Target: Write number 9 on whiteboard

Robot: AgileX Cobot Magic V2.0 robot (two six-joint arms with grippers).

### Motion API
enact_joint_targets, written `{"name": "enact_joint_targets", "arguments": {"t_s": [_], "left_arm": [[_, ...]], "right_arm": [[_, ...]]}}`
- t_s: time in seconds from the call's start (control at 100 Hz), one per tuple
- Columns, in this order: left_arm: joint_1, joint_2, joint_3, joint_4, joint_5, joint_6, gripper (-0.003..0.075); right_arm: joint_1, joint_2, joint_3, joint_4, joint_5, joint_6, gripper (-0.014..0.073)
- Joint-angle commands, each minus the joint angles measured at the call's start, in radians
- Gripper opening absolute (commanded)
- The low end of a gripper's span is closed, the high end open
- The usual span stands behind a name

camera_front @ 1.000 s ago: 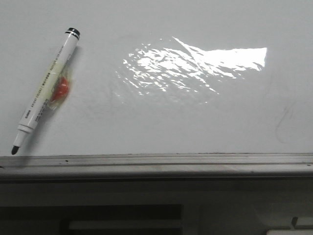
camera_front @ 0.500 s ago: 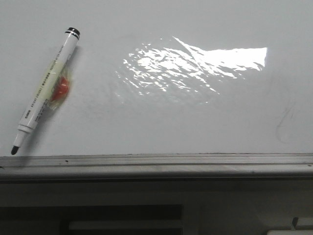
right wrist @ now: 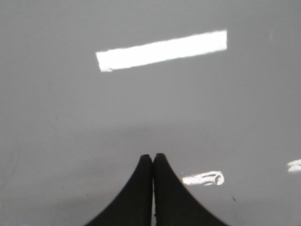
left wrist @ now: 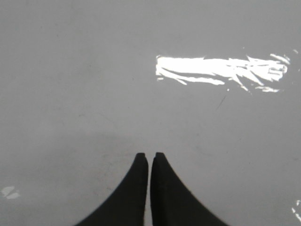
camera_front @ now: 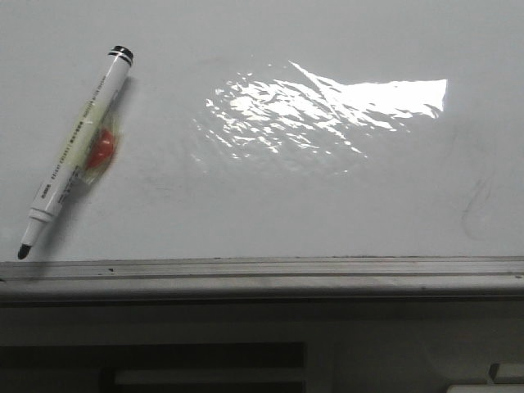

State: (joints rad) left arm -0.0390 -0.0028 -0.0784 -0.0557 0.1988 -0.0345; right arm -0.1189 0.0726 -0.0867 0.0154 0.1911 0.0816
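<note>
The whiteboard filled nearly all of the front view, glossy white with a wrinkled film that threw back a bright patch of glare toward its upper middle. A grey metal edge rail ran along its near side. Only faint grey smudges showed near the right edge; no drawn number 9 could be made out on the board in any view.

A white marker lay on the board at the far left, tilted, its black uncapped tip pointing toward the rail and its black-banded end farther up the board. A red blob under yellowish tape sat against the barrel at its middle.

Neither arm appeared in the front view. In the left wrist view the left hand hung over bare board with its dark fingers nearly together, a thin slit between the tips. In the right wrist view the right hand had its fingers pressed together, holding nothing.
</note>
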Motion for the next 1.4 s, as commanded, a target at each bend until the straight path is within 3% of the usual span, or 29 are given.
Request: {"name": "enact_joint_targets", "arguments": {"t_s": [0.0, 0.27, 0.34, 0.44, 0.49, 0.6, 0.73, 0.87, 1.2, 1.39], "left_arm": [[0.0, 0.035, -0.072, -0.035, -0.043, -0.01, -0.002], [0.0, 0.115, -0.15, -0.039, 0.019, -0.01, 0.0012], [0.0, 0.139, -0.153, -0.039, 0.021, -0.01, 0.0106], [0.0, 0.174, -0.151, -0.041, -0.005, -0.01, 0.0307], [0.0, 0.191, -0.147, -0.041, -0.048, -0.01, 0.036], [0.0, 0.226, -0.135, -0.041, -0.178, -0.01, 0.0365], [-0.037, 0.275, -0.145, -0.041, -0.199, 0.007, 0.0365], [-0.179, 0.336, -0.145, -0.033, -0.221, 0.026, 0.0365], [-0.655, 0.528, -0.145, -0.031, -0.278, 0.026, 0.0365], [-0.743, 0.692, -0.145, -0.023, -0.423, 0.026, 0.0365]], "right_arm": [[0.0, 0.076, -0.093, 0.009, -0.02, 0.0, -0.0061], [0.0, 0.165, -0.149, 0.009, -0.041, 0.0, -0.0061], [0.0, 0.165, -0.138, 0.009, -0.041, 0.0, -0.0061], [0.0, 0.165, -0.131, 0.009, -0.04, 0.0, -0.0061], [0.0, 0.165, -0.131, 0.009, -0.039, 0.0, -0.0061], [0.0, 0.165, -0.131, 0.009, -0.039, 0.0, -0.0061], [0.0, 0.165, -0.131, 0.009, -0.039, 0.0, -0.0061], [0.0, 0.165, -0.13, 0.009, -0.039, 0.0, -0.0061], [0.0, 0.165, -0.13, 0.009, -0.036, 0.0, -0.0061], [0.0, 0.165, -0.13, 0.009, -0.034, 0.0, -0.0061]]}}
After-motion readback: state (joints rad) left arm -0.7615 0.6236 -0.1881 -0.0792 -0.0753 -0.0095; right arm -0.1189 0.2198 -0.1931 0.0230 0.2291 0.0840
